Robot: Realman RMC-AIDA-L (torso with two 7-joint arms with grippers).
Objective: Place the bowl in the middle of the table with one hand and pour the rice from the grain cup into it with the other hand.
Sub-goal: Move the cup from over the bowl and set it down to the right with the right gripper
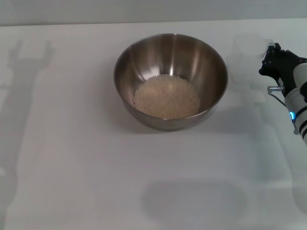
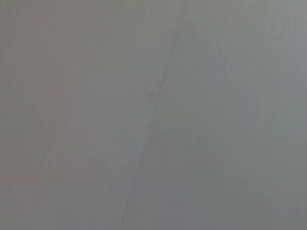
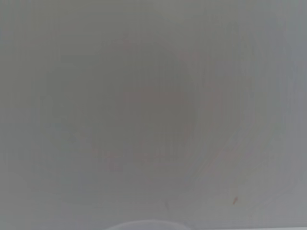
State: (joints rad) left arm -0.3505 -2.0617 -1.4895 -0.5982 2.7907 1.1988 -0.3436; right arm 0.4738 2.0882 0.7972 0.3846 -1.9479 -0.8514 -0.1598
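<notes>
One bowl (image 1: 171, 80) mid-bench (image 1: 72, 167), rice (image 1: 166, 96) inside; cup (image 1: 248, 48) at 3 o'clock beside right end effector (image 1: 271, 56), grip indiscernible: withdraw without tipping cup.

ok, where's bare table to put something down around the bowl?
Bare table lies left of the bowl and across the whole near side. The bowl holds the rice. The right side is crowded: the grain cup stands by the right tool. The left tool is out of view.
</notes>
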